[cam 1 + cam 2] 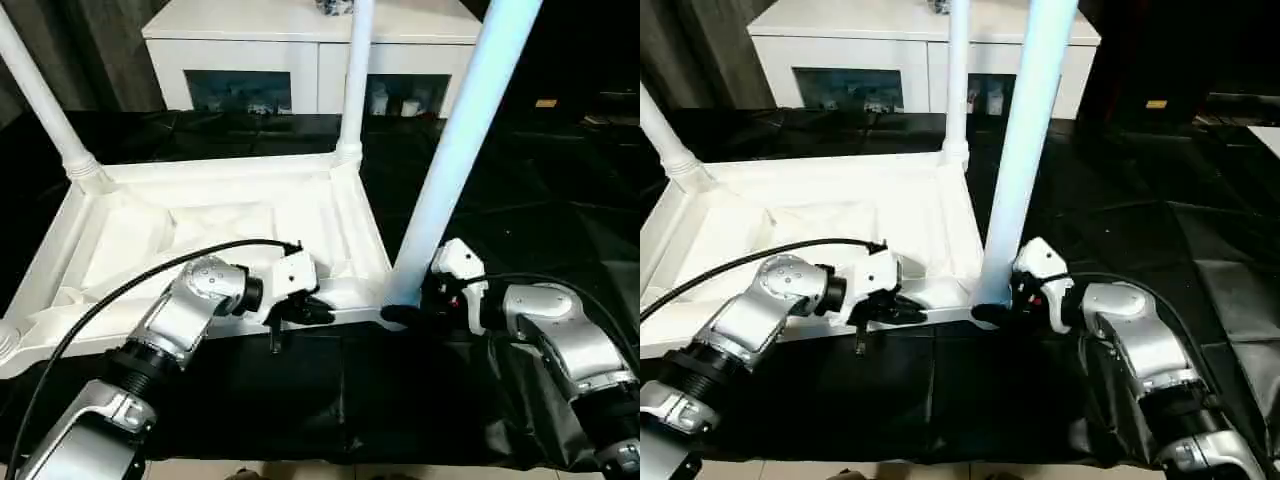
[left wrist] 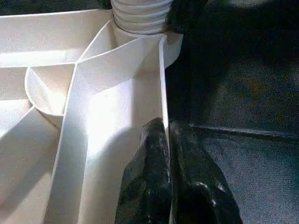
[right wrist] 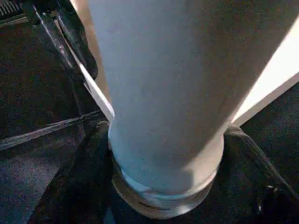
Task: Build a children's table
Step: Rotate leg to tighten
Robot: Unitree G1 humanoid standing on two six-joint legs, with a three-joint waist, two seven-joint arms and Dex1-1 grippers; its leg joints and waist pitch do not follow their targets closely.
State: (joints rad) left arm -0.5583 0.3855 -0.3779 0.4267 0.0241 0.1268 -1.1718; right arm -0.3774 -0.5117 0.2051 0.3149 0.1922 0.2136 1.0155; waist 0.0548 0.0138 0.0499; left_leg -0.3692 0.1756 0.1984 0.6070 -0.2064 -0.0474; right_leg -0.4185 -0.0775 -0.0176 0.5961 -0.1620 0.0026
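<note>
Work surface: black sheeting covers the area under and around the children's table
Background: white low cabinet with dark glass openings stands beyond the far edge of the table top
Children's table: table top lies upside down on the black sheeting, ribbed underside facing up
Far legs: one leg stands upright in the far corner socket on the robot's right; a second leg rises tilted from the far corner socket on its left
Near leg: third leg rises, leaning slightly, from the near corner socket on the robot's right
Left gripper: left gripper sits at the near rim of the table top, close beside the near leg; its black fingers are pinched together on the thin rim wall
Right gripper: right gripper is at the base of the near leg; its jaws stand wide, one finger on each side of the leg's ribbed foot; actual contact cannot be told
</note>
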